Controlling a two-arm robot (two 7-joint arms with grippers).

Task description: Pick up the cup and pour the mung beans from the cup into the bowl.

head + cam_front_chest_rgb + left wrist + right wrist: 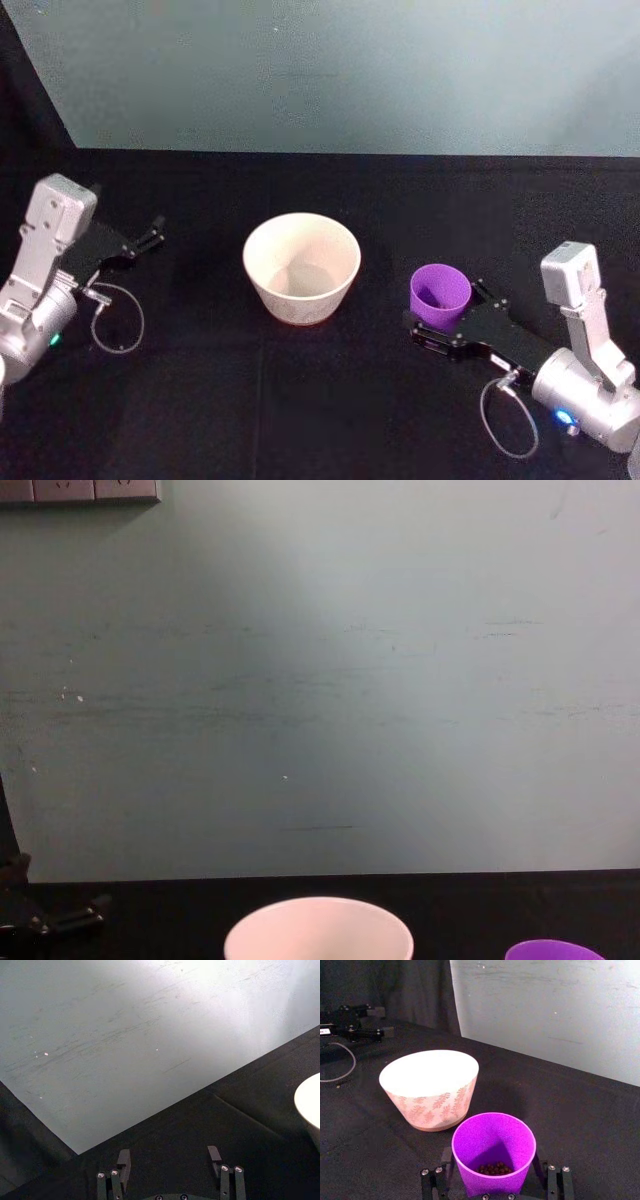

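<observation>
Right pincer (pixel 455 318) is down on the bench (pixel 300 400) with its fingers spread wide, one on each side of the purple cup (pixel 440 290). From the right wrist view the fingers (pixel 445 1157) sit right up against the cup's lower wall, but I can't tell if they're actually touching it. The cup's upright on the bench, and I can see a small heap of mung beans (pixel 493 1167) at the bottom of it. The white bowl (pixel 300 268) is in the middle of the bench, to the cup's left, close by but with a gap between them. It's got a faint leaf pattern round the outside. Left pincer (pixel 155 232) is parked way over on the left side of the bench, well apart from the bowl. Its fingers are wide too, with nothing between them.
</observation>
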